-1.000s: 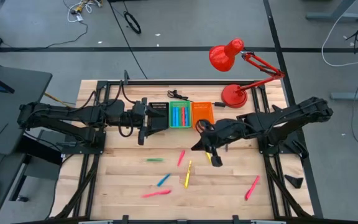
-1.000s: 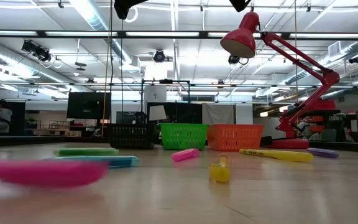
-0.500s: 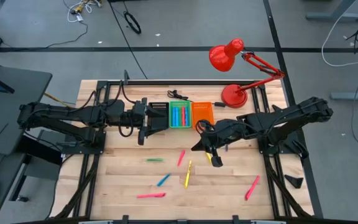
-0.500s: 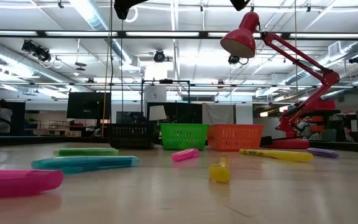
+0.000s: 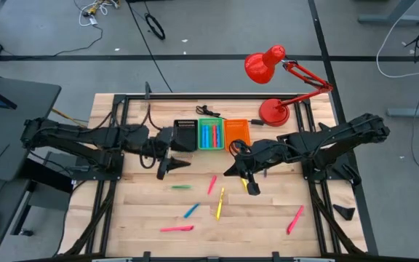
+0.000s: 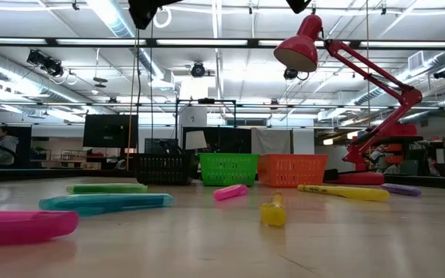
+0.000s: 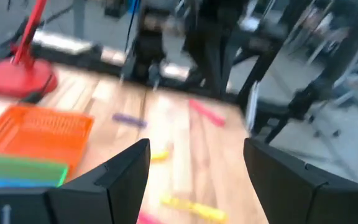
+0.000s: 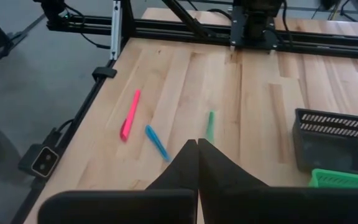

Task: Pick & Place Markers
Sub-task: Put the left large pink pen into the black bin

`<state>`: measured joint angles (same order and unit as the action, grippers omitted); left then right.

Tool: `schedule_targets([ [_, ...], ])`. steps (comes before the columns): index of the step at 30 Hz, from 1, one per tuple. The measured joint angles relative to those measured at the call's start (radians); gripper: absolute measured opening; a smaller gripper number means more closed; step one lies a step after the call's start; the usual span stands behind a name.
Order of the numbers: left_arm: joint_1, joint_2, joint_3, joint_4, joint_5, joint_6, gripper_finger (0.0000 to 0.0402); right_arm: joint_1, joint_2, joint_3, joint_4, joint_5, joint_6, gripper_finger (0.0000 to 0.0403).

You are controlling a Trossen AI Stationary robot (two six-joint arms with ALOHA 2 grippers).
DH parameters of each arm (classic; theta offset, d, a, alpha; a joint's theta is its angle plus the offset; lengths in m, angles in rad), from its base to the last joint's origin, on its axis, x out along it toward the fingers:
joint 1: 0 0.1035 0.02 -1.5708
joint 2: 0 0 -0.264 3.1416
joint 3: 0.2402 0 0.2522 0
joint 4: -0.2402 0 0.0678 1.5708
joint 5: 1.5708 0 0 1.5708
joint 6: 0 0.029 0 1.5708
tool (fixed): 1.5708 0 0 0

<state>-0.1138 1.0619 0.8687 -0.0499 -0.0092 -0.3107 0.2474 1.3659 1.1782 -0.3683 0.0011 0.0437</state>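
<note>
Markers [image 5: 220, 204] lie loose on the table in front of the green bin [image 5: 210, 135]; left gripper [image 5: 167, 164], fingers spread and empty, should descend squarely over the green marker [image 5: 181, 187]; right gripper [image 5: 244, 175] waits closed

The left wrist view is blurred throughout: beyond the left hand [image 7: 194, 180] the purple marker [image 7: 129, 120], the yellow marker [image 7: 190, 208] and the orange bin [image 7: 39, 134] show only as soft shapes, and the green bin [image 7: 17, 169] is cut by the picture's edge. In the low view both arms are cropped at the top, so only a bit of each hand shows there. The near pink marker [image 6: 22, 226] is cut by the edge. From above, the markers inside the green bin [image 5: 210, 135] show as separate coloured sticks.
</note>
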Motion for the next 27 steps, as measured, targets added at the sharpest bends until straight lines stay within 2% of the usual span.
schedule_targets([
  [5, -0.069, 0.018, 0.118, -0.270, -0.142, 0.004, 0.0263, -0.002, 0.000, 0.000, 0.000, 0.017, 0.000, 0.0000],
  [9, -0.119, 0.067, 0.245, -0.477, -0.202, -0.011, 0.0263, -0.003, 0.000, 0.000, 0.000, 0.017, 0.000, 0.0000],
  [12, -0.156, 0.120, 0.338, -0.635, -0.208, -0.049, 0.0263, -0.003, 0.000, 0.000, 0.000, 0.017, 0.000, 0.0000],
  [18, -0.237, 0.223, 0.481, -0.844, -0.208, -0.085, 0.0263, -0.003, 0.000, 0.000, 0.000, 0.017, 0.000, 0.0000],
  [22, -0.287, 0.268, 0.524, -0.931, -0.202, -0.155, 0.0263, -0.003, 0.000, 0.000, 0.000, 0.017, 0.000, 0.0000],
  [27, -0.361, 0.300, 0.528, -0.956, -0.171, -0.240, 0.0263, -0.003, 0.000, 0.000, 0.000, 0.017, -0.001, 0.0000],
])
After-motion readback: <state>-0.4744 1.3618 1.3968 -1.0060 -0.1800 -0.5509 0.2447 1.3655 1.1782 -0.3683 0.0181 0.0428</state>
